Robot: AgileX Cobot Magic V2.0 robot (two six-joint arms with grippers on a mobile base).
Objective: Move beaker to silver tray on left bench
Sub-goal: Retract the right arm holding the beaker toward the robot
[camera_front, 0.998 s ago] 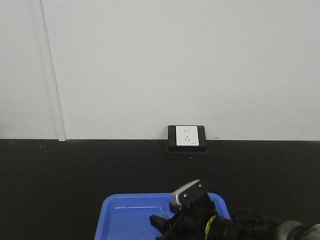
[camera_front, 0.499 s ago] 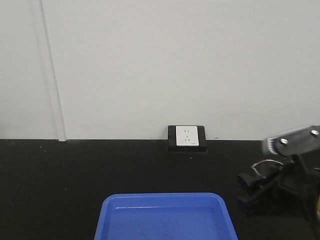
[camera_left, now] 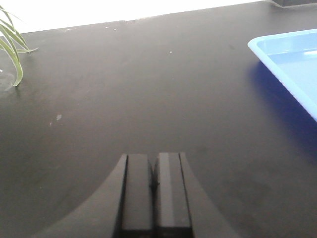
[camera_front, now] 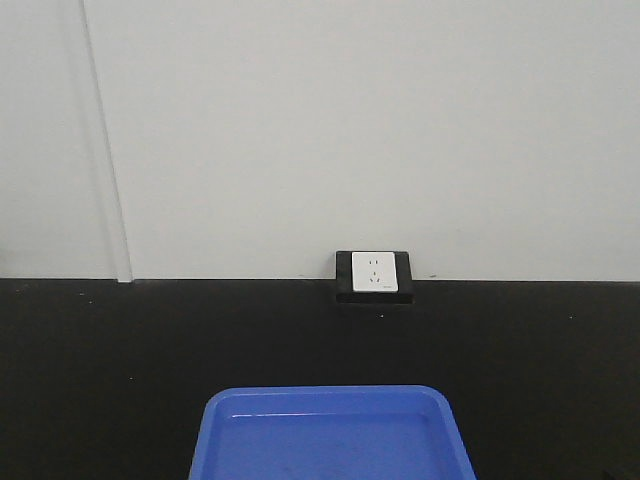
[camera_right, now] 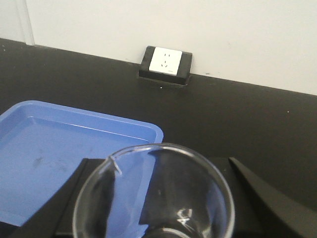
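The beaker, clear glass with a round rim and a small spout, fills the lower part of the right wrist view. My right gripper is shut on it, with a dark finger on each side, held up in front of the right side of a blue tray. My left gripper is shut on nothing, low over bare black worktop. Neither gripper shows in the front view. The silver tray and the left bench are out of view.
A blue plastic tray lies on the black worktop. A white wall socket sits at the back against the white wall. Green plant leaves hang at the far left of the left wrist view.
In the front view the right arm was over the blue tray, swung away to the right, and has now left the view. The tray stayed where it was.
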